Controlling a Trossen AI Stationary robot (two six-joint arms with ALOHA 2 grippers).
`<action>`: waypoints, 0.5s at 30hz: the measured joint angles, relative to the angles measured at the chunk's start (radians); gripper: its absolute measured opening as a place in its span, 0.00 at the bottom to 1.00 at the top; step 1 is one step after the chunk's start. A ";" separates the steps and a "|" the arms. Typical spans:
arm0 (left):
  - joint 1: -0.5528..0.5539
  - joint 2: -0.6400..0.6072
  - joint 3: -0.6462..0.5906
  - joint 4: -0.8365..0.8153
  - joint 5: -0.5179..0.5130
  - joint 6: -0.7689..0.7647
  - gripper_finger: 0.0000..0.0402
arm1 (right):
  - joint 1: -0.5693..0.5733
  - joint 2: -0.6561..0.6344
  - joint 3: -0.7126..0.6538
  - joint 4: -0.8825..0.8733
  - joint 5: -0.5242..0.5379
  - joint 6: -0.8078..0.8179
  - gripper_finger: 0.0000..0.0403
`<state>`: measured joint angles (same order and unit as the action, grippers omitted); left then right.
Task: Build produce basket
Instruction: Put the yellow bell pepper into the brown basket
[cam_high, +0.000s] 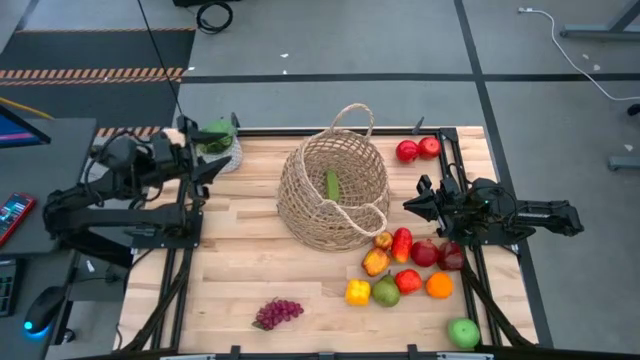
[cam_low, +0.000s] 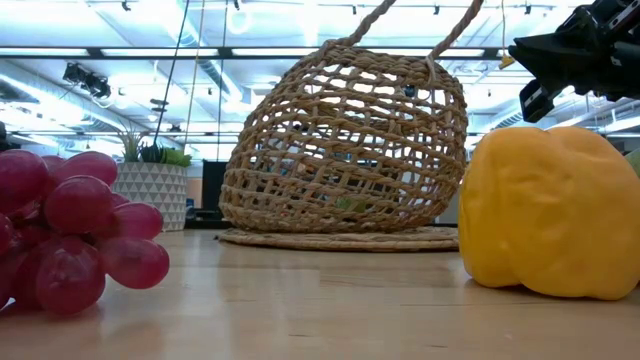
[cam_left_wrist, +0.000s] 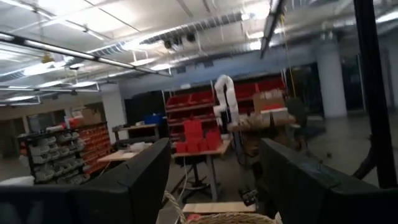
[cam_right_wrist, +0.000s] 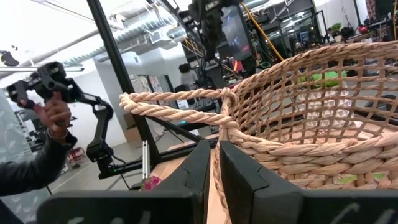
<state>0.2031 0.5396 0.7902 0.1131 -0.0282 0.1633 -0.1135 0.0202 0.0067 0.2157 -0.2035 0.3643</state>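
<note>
The wicker basket (cam_high: 333, 190) stands on its round base (cam_low: 340, 238) mid-table, with a green cucumber (cam_high: 331, 185) lying inside. Loose produce lies on the table near its right front: red apples (cam_high: 417, 150), a yellow pepper (cam_high: 357, 292), a pear (cam_high: 386, 291), an orange (cam_high: 438, 285) and a green apple (cam_high: 463, 332); purple grapes (cam_high: 278, 313) lie to the basket's left front. My left gripper (cam_high: 207, 170) hangs open at the table's far left, left of the basket, holding nothing. My right gripper (cam_right_wrist: 214, 149) is shut just right of the basket's near loop handle (cam_right_wrist: 180, 106).
A green plant in a white patterned pot (cam_high: 222, 150) stands at the far left corner, right beside my left gripper. Black frame rails (cam_high: 180, 270) run along both table sides. In the right wrist view a person's hand (cam_right_wrist: 53, 115) holds a control device beyond the table.
</note>
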 joint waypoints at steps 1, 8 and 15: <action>0.000 -0.024 -0.026 0.014 -0.012 -0.004 0.63 | 0.000 0.000 0.000 0.000 0.000 0.000 0.10; 0.001 -0.164 -0.184 0.054 -0.065 -0.034 0.63 | 0.000 0.000 0.000 0.000 0.000 0.000 0.10; -0.021 -0.234 -0.374 0.178 -0.104 -0.053 0.63 | 0.000 0.000 0.000 0.000 0.000 0.000 0.10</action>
<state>0.1818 0.3056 0.4160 0.2908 -0.1320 0.1104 -0.1134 0.0203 0.0067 0.2157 -0.2035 0.3645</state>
